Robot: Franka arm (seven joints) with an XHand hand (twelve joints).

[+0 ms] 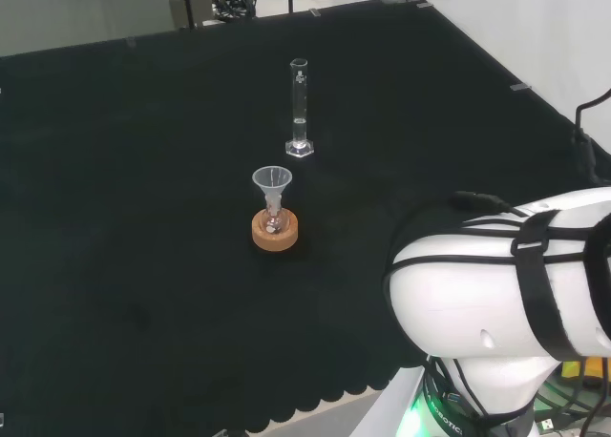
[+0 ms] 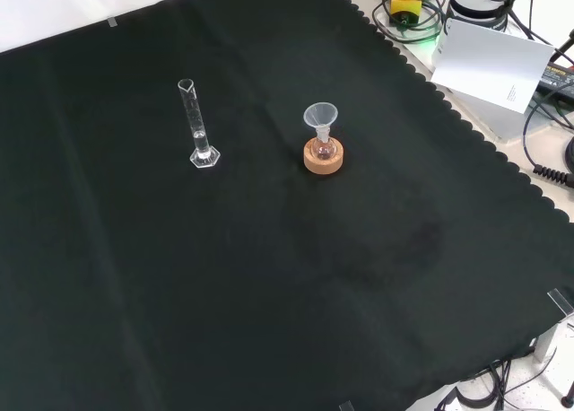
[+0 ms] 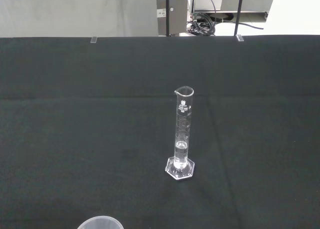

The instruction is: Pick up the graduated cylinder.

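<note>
While the graduated cylinder [image 1: 300, 110] stands upright on its hexagonal foot on the black cloth [image 1: 115, 218], nothing touches it and nothing is closed round it; whether the hand's fingers are straight or curled cannot be told, so places cannot be fixed against them and are given by the views instead. Seen from the wrist view, the graduated cylinder [image 3: 182, 134] rises clear and narrow with printed marks down its side, a pouring lip at its rim and a little clear liquid low in the tube. From the front view the graduated cylinder [image 2: 199, 124] stands left of the middle of the cloth, leaning slightly as the camera sees it, with bare cloth all round its foot. Near it, apart and not touching, sits a small round flask [image 2: 323, 146] on a cork ring [image 2: 323, 159], with a clear funnel [image 2: 320, 117] set in its neck. By the head view the funnel [image 1: 272, 180] and cork ring [image 1: 275, 232] lie nearer the camera than the cylinder and a little to its left, while the arm's big white link [image 1: 496, 294] fills the lower right, strapped with black cable. At one edge of the wrist view, the funnel's rim [image 3: 101, 222] just shows. Beyond the cloth's scalloped edge in the front view lie cables and a white card [image 2: 493, 63].
</note>
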